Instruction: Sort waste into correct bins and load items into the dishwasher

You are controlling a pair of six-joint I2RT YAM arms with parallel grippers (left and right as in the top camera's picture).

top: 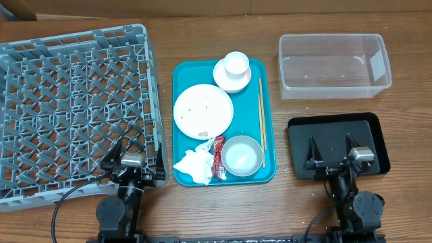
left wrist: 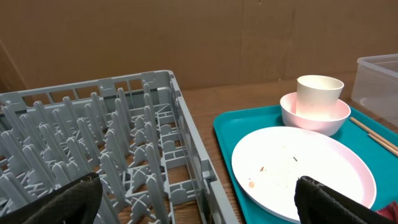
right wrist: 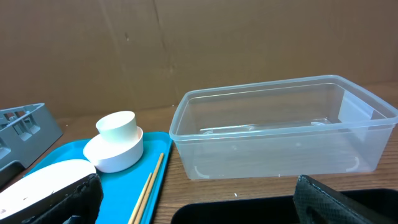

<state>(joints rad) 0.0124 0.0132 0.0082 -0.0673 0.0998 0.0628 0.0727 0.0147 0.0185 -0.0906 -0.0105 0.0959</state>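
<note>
The grey dish rack (top: 74, 108) fills the left side. A teal tray (top: 182, 101) carries a plate (top: 203, 111) with crumbs (left wrist: 261, 169), a white cup (top: 235, 63) standing in a pinkish bowl (top: 232, 81), a grey-white bowl (top: 242, 156), a crumpled napkin (top: 194, 164), a red wrapper (top: 218, 156) and chopsticks (top: 262, 121). The clear tub (top: 334, 65) and black tray (top: 337, 145) lie at the right. My left gripper (top: 133, 160) is open over the rack's near right corner. My right gripper (top: 332, 152) is open above the black tray. Both are empty.
In the left wrist view the rack's wall (left wrist: 193, 143) runs between my fingers, with the plate (left wrist: 305, 171) to the right. The right wrist view has the chopsticks (right wrist: 149, 183) and the tub (right wrist: 280, 134) ahead. A cardboard wall stands behind the table.
</note>
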